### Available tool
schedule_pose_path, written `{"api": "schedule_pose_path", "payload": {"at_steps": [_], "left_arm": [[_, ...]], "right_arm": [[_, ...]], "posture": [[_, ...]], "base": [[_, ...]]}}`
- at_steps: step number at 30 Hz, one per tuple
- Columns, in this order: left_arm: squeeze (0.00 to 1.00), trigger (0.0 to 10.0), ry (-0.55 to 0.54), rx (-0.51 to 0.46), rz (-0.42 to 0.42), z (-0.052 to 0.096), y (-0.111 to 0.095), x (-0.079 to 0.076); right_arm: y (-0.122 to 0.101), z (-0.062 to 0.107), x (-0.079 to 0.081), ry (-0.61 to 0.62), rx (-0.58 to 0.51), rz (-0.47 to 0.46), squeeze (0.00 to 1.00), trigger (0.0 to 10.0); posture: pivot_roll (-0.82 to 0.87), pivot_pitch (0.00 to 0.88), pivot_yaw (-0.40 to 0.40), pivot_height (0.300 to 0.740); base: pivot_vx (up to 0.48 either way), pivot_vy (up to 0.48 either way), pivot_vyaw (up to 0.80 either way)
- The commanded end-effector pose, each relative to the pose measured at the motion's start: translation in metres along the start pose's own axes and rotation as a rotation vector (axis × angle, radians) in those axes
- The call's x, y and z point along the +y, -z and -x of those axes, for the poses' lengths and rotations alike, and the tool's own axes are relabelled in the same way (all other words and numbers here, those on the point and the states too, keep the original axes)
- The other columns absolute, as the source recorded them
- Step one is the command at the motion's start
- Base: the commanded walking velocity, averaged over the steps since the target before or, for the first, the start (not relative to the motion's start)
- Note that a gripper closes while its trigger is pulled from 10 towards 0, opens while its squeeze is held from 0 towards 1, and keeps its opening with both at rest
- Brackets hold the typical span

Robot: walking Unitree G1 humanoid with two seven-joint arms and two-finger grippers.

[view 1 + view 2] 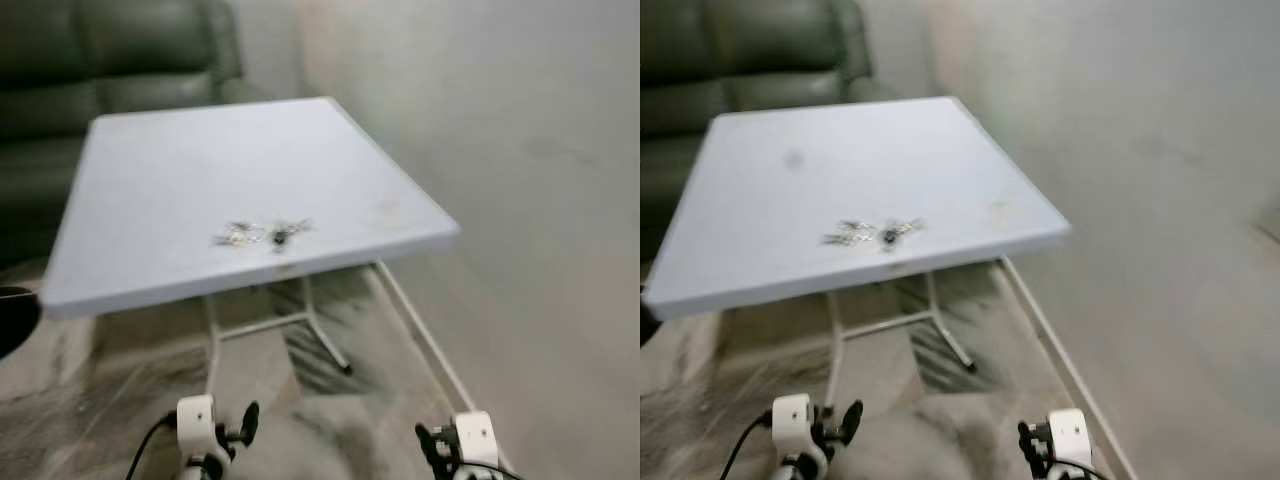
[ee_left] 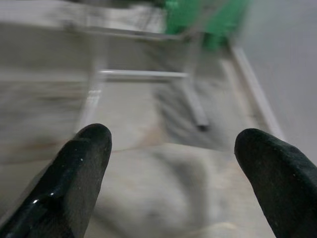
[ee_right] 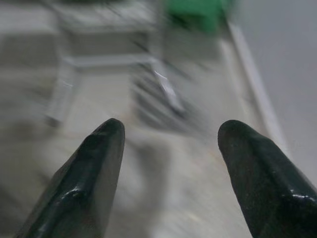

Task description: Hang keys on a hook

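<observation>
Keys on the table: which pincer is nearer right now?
Left, slightly. The keys lie near the table's front edge. The left pincer hangs low, almost straight below them; the right pincer hangs equally low, well off toward the wall.

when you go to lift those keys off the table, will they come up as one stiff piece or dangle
Probably dangle: the keys lie splayed in a loose, flat cluster on the table, so the pieces likely swing. Being thin against the smooth top, they may slide when nudged.

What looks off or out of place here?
Nothing damaged or spilled. The keys lie loose near the front edge of the table. Both grippers, left and right, hang open above the floor.
</observation>
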State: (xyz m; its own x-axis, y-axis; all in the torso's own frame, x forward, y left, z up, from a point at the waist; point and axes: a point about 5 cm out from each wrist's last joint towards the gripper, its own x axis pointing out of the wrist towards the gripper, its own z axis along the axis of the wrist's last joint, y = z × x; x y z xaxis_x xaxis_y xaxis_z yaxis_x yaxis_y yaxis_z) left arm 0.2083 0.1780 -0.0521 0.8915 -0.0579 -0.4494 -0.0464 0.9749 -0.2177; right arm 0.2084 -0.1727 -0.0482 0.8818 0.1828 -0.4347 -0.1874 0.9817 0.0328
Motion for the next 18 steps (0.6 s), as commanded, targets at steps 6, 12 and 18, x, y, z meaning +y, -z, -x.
{"api": "schedule_pose_path", "payload": {"at_steps": [6,12,18], "left_arm": [[0.00,10.0,0.004,0.006,0.007,-0.001,0.002,-0.006],[0.00,10.0,-0.005,0.006,0.016,-0.002,0.001,-0.006],[0.00,10.0,0.007,-0.011,0.009,-0.010,-0.011,-0.007]], "right_arm": [[0.008,0.007,-0.008,0.020,0.031,0.000,0.00,10.0],[0.008,0.008,-0.009,0.022,0.031,-0.002,0.00,10.0],[-0.001,0.003,-0.016,0.037,0.005,-0.037,0.00,10.0]], "posture": [[0.00,0.000,-0.053,0.740],[0.01,0.000,-0.056,0.740],[0.01,0.000,-0.058,0.740]], "base": [[0.000,0.000,0.80],[0.000,0.000,0.67],[0.000,0.000,0.00]]}}
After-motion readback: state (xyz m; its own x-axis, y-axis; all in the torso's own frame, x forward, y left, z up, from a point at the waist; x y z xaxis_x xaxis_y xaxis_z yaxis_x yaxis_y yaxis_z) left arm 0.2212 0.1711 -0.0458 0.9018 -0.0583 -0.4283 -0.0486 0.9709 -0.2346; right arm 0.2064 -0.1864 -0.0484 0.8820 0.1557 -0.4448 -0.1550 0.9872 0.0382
